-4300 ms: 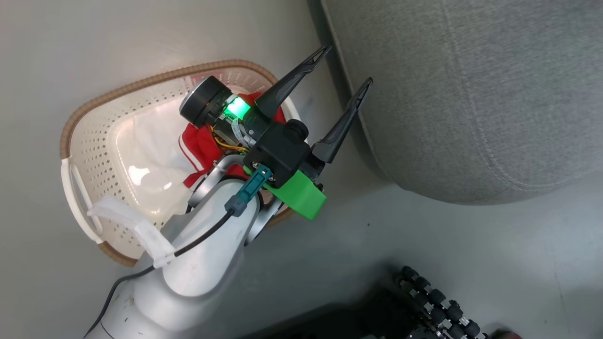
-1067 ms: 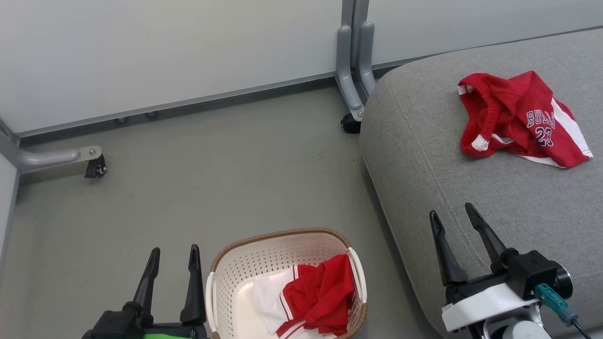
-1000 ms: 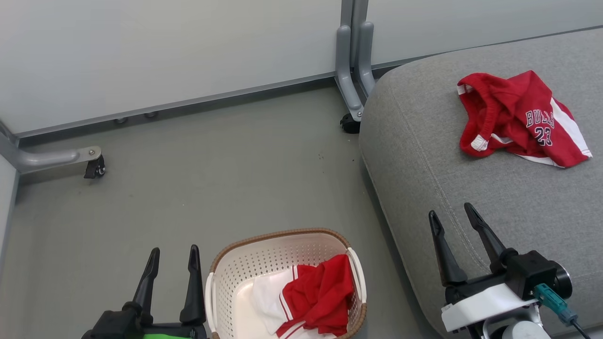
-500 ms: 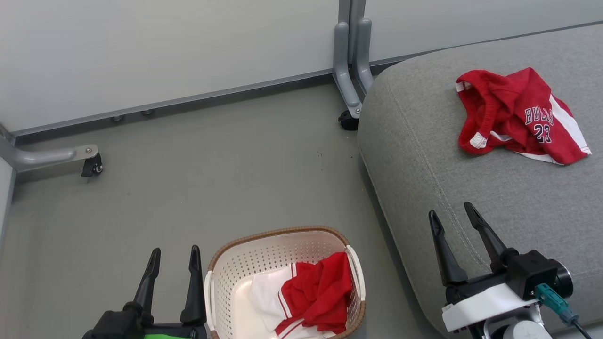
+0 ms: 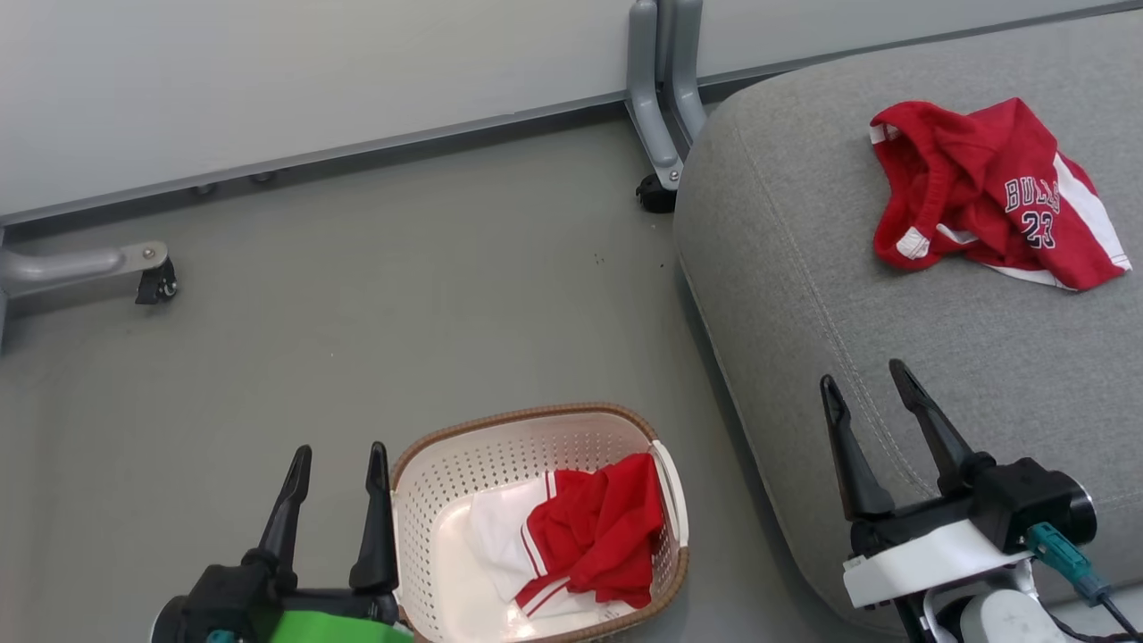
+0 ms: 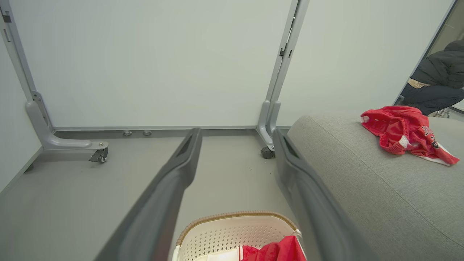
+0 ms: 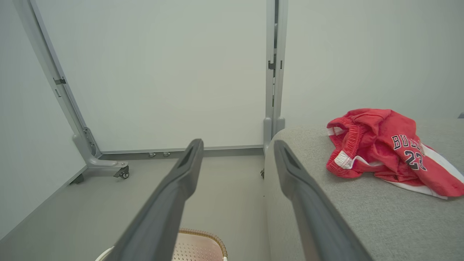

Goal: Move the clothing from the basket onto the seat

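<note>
The cream perforated basket (image 5: 429, 513) (image 6: 232, 232) (image 7: 197, 248) with its brown rim stands on the floor and holds crumpled red-and-white clothing (image 5: 585, 536) (image 6: 272, 252). Another red garment (image 5: 991, 192) (image 6: 406, 132) (image 7: 388, 150) marked "BULLS 23" lies on the grey seat (image 5: 848, 295) (image 6: 362, 188) (image 7: 362, 217) at the right. My left gripper (image 5: 337, 455) (image 6: 235, 132) stands open just left of the basket, holding nothing. Over the seat's front edge my right gripper (image 5: 864, 379) (image 7: 237, 143) is open and empty too.
Grey floor spreads ahead of the basket up to white partition panels. A partition foot with a caster (image 5: 656, 192) stands by the seat's far left corner, another caster foot (image 5: 143, 272) at the far left. A person in dark clothes (image 6: 440, 79) sits beyond the seat.
The head camera has tipped down a little, so the whole picture has shifted. The grippers, basket and clothing keep their places relative to each other.
</note>
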`<state>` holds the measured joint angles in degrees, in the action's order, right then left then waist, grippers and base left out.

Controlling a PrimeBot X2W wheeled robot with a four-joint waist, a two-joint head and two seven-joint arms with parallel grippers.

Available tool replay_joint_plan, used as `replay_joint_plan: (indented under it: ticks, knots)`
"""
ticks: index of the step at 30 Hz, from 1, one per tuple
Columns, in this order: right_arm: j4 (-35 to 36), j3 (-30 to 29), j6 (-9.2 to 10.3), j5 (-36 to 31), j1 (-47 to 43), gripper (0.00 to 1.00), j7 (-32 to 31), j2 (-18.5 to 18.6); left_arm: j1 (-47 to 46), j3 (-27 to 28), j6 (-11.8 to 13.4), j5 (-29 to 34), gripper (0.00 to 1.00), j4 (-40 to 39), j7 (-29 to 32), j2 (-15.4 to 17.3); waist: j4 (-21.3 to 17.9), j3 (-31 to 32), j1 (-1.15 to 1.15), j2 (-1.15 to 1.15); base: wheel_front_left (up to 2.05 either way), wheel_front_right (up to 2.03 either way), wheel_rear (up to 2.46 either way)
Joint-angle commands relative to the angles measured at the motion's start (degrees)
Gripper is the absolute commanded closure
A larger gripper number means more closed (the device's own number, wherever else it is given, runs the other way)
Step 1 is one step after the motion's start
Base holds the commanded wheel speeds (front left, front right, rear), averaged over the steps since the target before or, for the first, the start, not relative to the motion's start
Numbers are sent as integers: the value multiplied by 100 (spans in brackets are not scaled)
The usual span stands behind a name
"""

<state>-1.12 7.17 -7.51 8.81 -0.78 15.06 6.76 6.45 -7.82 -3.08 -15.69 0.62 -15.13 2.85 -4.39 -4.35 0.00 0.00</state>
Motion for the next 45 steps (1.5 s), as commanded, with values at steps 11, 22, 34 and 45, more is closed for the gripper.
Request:
replay_joint_plan:
  ticks: [11,22,34,45]
  knots:
    - [403,-622,5,90,887,0,18,-1,-1713,-974,-324,294,0,1358,-2,13,-89,-1514,0,0,0,0,0]
    - [786,-892,4,389,1998,0,18,-155,-3740,-2151,-443,-166,0,3710,-3,18,-396,-2981,0,0,0,0,0]
    - [1186,-1093,4,552,2575,0,18,-275,-5387,-3694,-449,-597,0,5118,-1,23,-527,-4172,0,0,0,0,0]
    - [1454,-1132,4,679,2737,0,18,-362,-6149,-4187,-449,-629,0,6208,-2,22,-887,-4821,0,0,0,0,0]
